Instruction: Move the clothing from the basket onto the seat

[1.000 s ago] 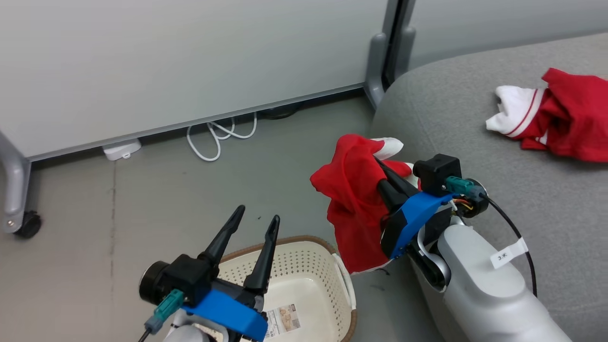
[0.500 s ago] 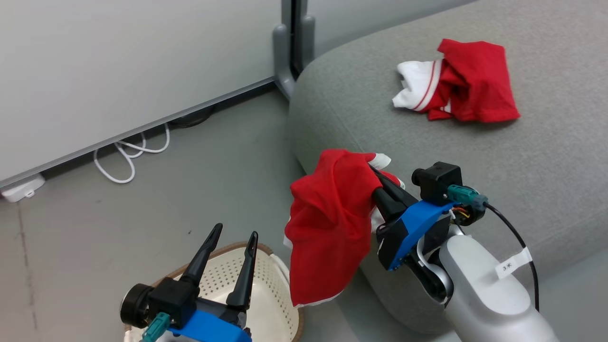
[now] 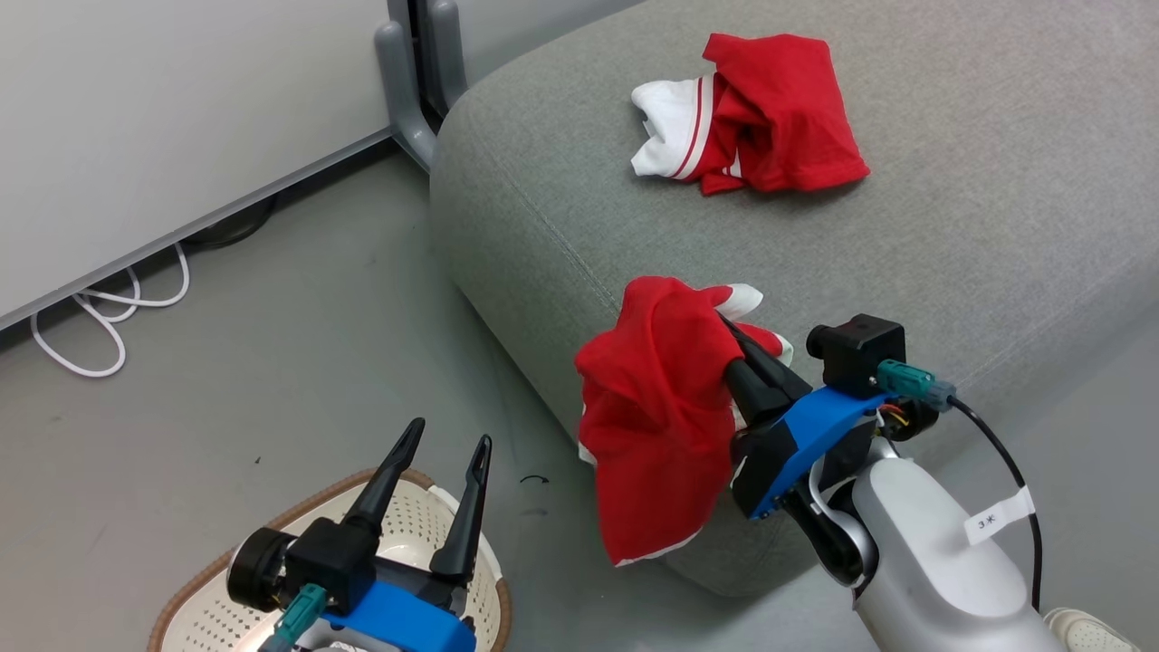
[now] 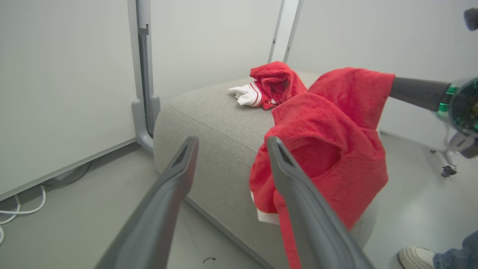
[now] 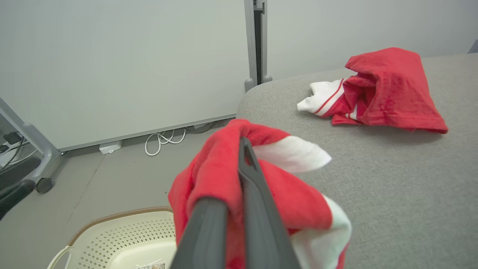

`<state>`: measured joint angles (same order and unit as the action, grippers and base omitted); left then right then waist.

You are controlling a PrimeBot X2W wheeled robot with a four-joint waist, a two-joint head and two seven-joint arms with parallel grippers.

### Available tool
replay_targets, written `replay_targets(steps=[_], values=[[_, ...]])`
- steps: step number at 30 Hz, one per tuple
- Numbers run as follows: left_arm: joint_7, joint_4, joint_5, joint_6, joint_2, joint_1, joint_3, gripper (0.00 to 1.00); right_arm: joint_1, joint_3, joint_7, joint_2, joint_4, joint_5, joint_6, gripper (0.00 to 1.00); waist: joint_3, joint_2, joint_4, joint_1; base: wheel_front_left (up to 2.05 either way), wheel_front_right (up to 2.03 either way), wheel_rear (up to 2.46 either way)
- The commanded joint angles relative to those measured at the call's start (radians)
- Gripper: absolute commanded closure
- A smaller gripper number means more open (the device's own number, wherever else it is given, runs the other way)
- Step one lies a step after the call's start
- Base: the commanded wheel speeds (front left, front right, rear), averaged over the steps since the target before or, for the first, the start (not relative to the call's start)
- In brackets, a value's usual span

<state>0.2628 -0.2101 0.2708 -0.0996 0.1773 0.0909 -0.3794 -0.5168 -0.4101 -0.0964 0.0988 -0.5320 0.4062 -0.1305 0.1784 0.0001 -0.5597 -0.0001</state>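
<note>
The step in hand looks like the carry from basket to seat. The right gripper (image 3: 729,330) has its two dark fingers pressed together on a red garment with white parts (image 3: 656,407). The cloth is bunched over the fingertips and hangs in a loose fold below them. It hangs at the seat's (image 3: 951,226) near left corner, mostly in front of the upholstered side and not over the cushion top. It does not seem to rest on anything. Another red and white garment (image 3: 751,113) already lies crumpled on the far part of the seat, well apart from the held one. The basket (image 5: 138,233) stands on the floor at the near left. The left gripper (image 3: 451,431) hovers above it with its fingers spread and nothing between them. The stretch of basket floor seen from the right wrist shows a label and no red, but much of the inside is hidden, so I cannot tell whether anything is left there. The next move probably calls for carrying the garment right and farther in over the cushion. The arm should then lower it until the cloth settles before parting the fingers. Released where it hangs, it could slide down the rounded edge to the floor.
</note>
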Motion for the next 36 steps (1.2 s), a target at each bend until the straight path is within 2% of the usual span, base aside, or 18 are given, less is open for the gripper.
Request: replay_targets(steps=[1,7,11,14,21,26,32,36], values=[[0.003,-0.001,-0.006,-0.005,0.001,0.014,0.004,0.00,0.013,0.004,0.003,-0.003,0.007,-0.004,0.000,1.00,0.002,-0.0001,0.000,0.0001,0.00,0.00,0.00],[0.003,-0.008,-0.015,-0.014,0.003,0.028,0.010,0.00,-0.015,0.023,0.016,-0.011,0.021,0.010,0.000,1.00,0.032,-0.0001,-0.003,0.0001,0.00,0.00,0.00],[0.003,0.006,-0.025,-0.015,0.013,0.035,0.023,0.00,-0.078,0.036,0.027,-0.013,0.017,0.066,0.000,1.00,0.075,-0.0001,-0.006,0.0001,0.00,0.00,0.00],[0.003,0.024,-0.038,-0.010,0.029,0.052,0.031,0.00,-0.160,0.059,0.045,0.010,0.016,0.119,0.000,1.00,0.133,-0.0001,-0.001,0.0001,0.00,0.00,0.00],[-0.033,0.111,-0.070,-0.002,0.081,0.113,0.042,0.00,-0.395,0.160,0.112,0.128,0.061,0.220,0.000,1.00,0.287,-0.0001,0.032,0.0001,0.00,0.00,0.00],[-0.094,0.199,-0.094,0.009,0.122,0.146,0.048,0.00,-0.567,0.288,0.138,0.224,0.059,0.260,0.000,1.00,0.409,-0.0001,0.042,0.0001,0.00,0.00,0.00],[-0.146,0.302,-0.118,0.020,0.157,0.180,0.058,0.00,-0.721,0.466,0.106,0.317,-0.021,0.251,-0.001,1.00,0.539,-0.0001,0.064,0.0001,0.00,0.00,0.00],[-0.168,0.359,-0.132,0.031,0.181,0.187,0.068,0.00,-0.773,0.577,0.069,0.349,-0.139,0.232,-0.001,1.00,0.599,-0.0001,0.081,0.0001,0.00,0.00,0.00]])
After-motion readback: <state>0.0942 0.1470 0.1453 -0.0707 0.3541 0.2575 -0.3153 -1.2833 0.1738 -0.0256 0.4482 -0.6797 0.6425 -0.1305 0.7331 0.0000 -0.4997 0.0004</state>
